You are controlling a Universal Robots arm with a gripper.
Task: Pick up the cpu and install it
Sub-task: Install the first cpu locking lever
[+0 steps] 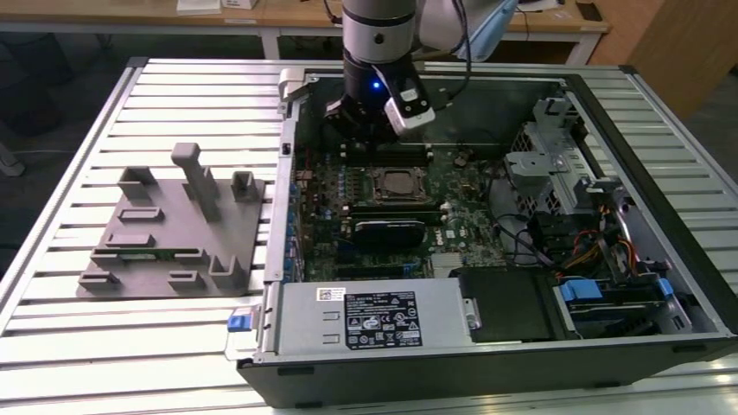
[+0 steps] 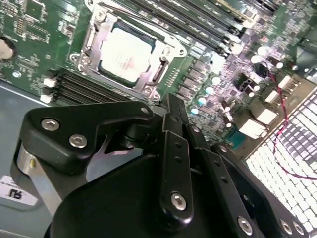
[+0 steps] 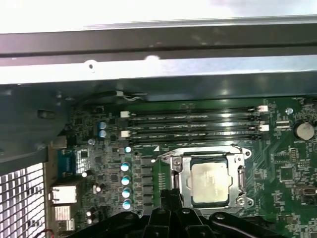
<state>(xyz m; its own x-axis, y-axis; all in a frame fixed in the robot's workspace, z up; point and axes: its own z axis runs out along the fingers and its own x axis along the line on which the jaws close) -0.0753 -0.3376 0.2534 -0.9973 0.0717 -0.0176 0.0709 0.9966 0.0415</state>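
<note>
Near the exterior view's centre, the cpu (image 1: 400, 182) lies in the socket (image 1: 375, 183), square to its frame. The gripper (image 1: 355, 143) hangs just above, jaws apparently closed and empty. Good seating means flat, corners matched, nothing forced.

Cpu (image 2: 126, 54): silvery-white top, darker rim.
Circuit board (image 1: 346, 194): green.
Capacitors (image 3: 126, 167): teal tops.
Gripper (image 2: 174, 106): matte black.
Fixture plate (image 1: 173, 233), at nine o'clock of the black computer case (image 1: 485, 363): plain grey.
Table (image 1: 69, 346): silver, ribbed stripes.
Power supply (image 1: 358, 316): silver, black-and-white label.
Status light (image 1: 378, 86): blue.
</note>
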